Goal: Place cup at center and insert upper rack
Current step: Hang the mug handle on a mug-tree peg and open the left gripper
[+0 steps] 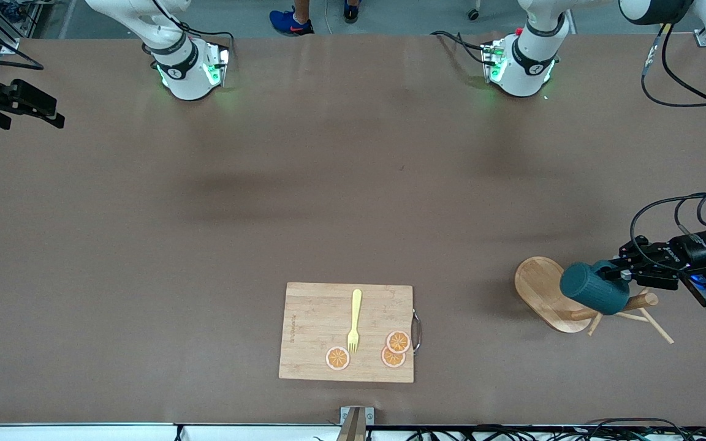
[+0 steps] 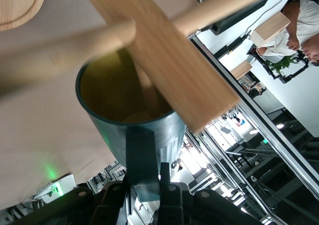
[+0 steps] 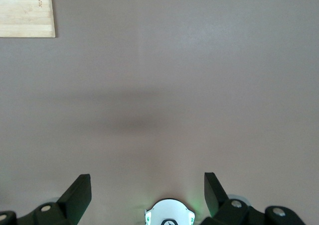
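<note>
Left gripper: jaws clamped on the cup's handle, the cup tipped sideways over the upper rack, a peg inside its mouth; the rack stands upright on the table; right gripper waits, jaws open; judged early: neither step completed.

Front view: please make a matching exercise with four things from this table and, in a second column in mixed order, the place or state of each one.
Things:
1. cup
2. mug tree
3. yellow fork
4. right gripper

Places or states:
A. standing upright at the left arm's end of the table
B. open, above bare table
C. held in the left gripper, over the mug tree
D. on the cutting board, beside orange slices

Pairs: 1-C, 2-A, 3-D, 4-B
</note>
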`<action>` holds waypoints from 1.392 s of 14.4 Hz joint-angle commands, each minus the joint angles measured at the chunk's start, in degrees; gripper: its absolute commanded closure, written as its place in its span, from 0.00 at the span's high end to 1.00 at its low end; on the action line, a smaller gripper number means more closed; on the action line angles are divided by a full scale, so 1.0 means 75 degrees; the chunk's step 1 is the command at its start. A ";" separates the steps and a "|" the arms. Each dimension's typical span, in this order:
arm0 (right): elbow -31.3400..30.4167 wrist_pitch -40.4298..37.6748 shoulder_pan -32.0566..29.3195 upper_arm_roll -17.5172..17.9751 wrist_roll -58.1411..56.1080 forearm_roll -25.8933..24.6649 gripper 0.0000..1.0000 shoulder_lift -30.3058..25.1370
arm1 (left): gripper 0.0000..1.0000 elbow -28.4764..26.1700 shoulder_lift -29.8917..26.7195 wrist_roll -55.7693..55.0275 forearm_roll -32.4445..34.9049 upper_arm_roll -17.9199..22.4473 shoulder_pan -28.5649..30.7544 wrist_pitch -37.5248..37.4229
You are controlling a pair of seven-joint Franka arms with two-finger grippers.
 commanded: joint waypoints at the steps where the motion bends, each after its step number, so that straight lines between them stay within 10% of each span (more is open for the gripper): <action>1: -0.0280 0.0300 -0.0046 -0.0005 -0.0067 -0.0041 1.00 -0.0268 | 0.02 0.0145 0.0253 0.0405 -0.0323 -0.0061 0.0163 -0.0302; 8: -0.0280 0.0465 -0.0034 -0.0005 -0.1110 -0.0299 1.00 -0.0280 | 0.15 0.0156 0.0512 0.0863 -0.0594 -0.0061 0.0339 -0.0467; 10: -0.0280 0.0465 -0.0046 -0.0005 -0.1087 -0.0299 1.00 -0.0280 | 0.84 0.0156 0.0512 0.0852 -0.0606 -0.0061 0.0315 -0.0467; 11: -0.0280 0.0476 -0.0057 -0.0005 -0.1087 -0.0299 1.00 -0.0280 | 1.00 0.0156 0.0477 0.0852 -0.0594 -0.0061 0.0315 -0.0467; 15: -0.0373 0.0488 -0.0162 -0.0040 -0.1075 -0.0171 1.00 -0.0315 | 1.00 0.0215 -0.0259 0.0630 0.0023 -0.0026 0.0001 -0.0444; 20: -0.0830 0.0711 -0.0222 -0.0052 -0.1087 -0.0112 1.00 -0.0690 | 1.00 0.0261 -0.2285 -0.0026 0.3942 -0.0049 -0.1251 0.0197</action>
